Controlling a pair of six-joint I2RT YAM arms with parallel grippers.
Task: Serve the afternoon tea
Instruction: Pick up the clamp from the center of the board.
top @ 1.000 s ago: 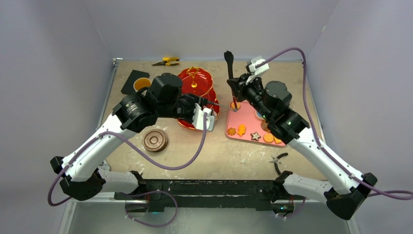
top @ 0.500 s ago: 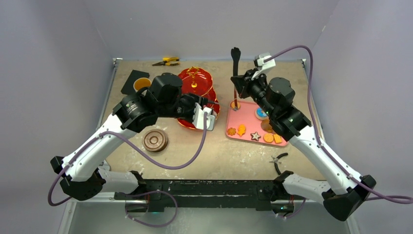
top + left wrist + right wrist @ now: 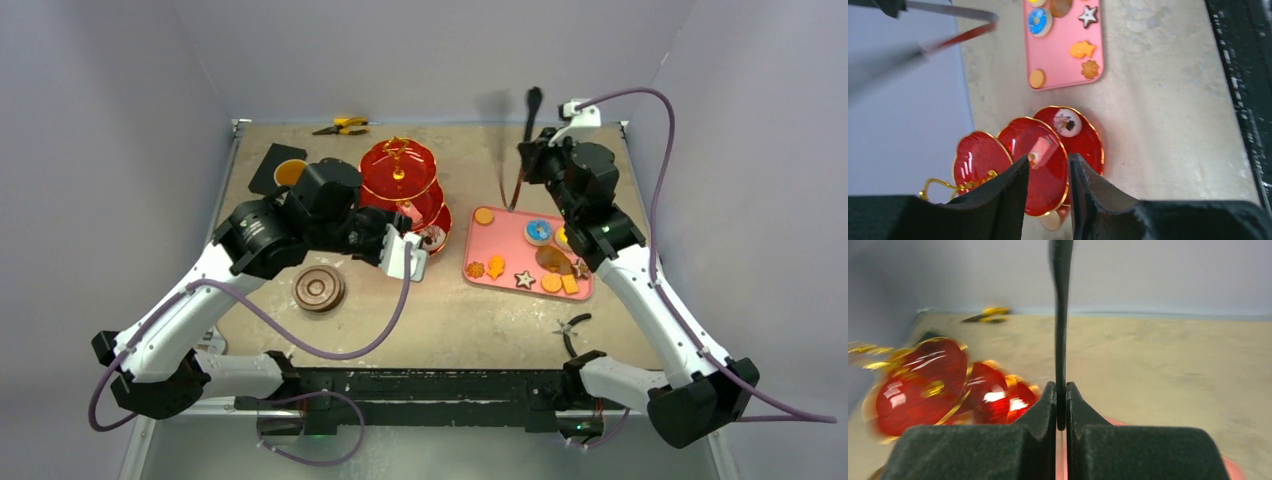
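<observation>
Left wrist view: left gripper [image 3: 1048, 162] jaws spread, empty; beyond them the stand [image 3: 1018, 142] holds two pastries [image 3: 1067, 122]. Right gripper [image 3: 1061, 390] pinches tongs [image 3: 1060, 315]. Most biscuits [image 3: 1037, 78] lie unserved on the tray [image 3: 1068, 32].

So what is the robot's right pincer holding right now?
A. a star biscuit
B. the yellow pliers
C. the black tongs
C: in the right wrist view, the right pincer is shut on the thin black tongs, which stick straight up from between its fingers.
</observation>
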